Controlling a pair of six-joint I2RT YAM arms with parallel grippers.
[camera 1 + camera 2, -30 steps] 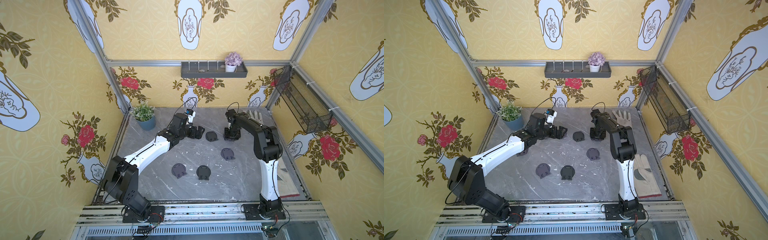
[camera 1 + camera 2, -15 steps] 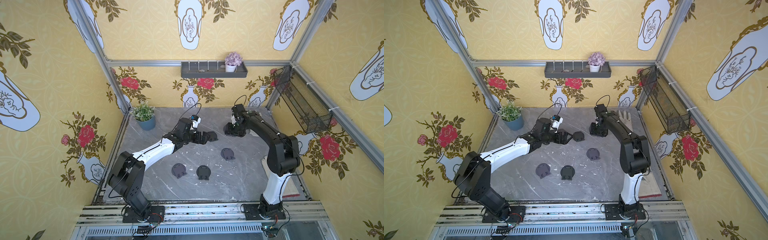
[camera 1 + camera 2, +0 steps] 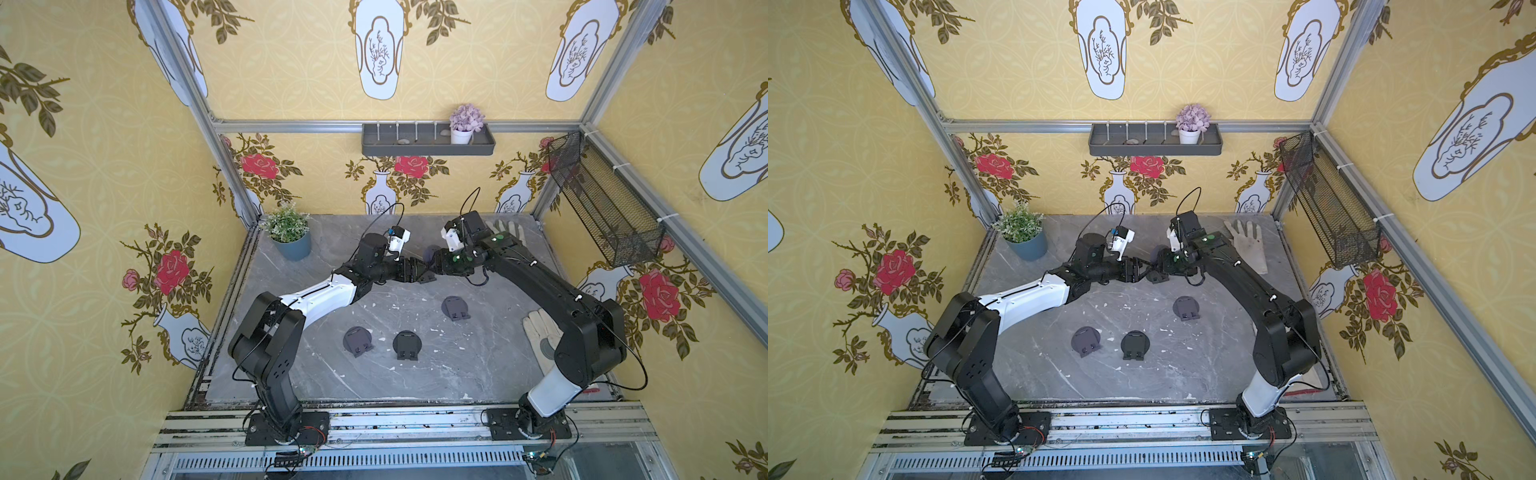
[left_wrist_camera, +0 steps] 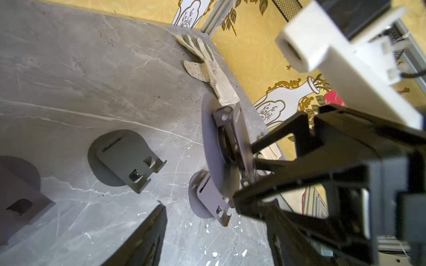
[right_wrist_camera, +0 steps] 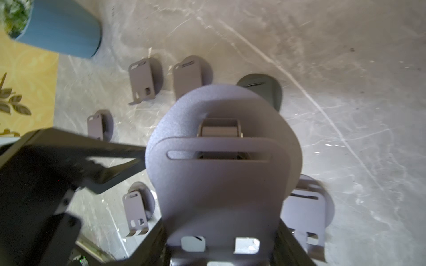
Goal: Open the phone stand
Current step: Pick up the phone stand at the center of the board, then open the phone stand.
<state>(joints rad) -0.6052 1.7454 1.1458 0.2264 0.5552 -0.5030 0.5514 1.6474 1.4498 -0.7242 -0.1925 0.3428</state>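
Arms are now meeting above the rear worktop [image 3: 332,374], having been apart a second ago. Right claw [image 3: 438,266] is pinching the phone stand [image 5: 219,184] aloft by its lipped end, its long axis running away toward the rounded end. Left claw [image 3: 424,275] is closing, one fingertip [image 5: 136,161] touching the stand's rim.

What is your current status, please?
Right gripper shut on phone stand, held off table. Left gripper at its round edge, grip unclear. Nothing in the way.

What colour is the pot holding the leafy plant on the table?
Dusty blue. The plant pot shows best in a top view.
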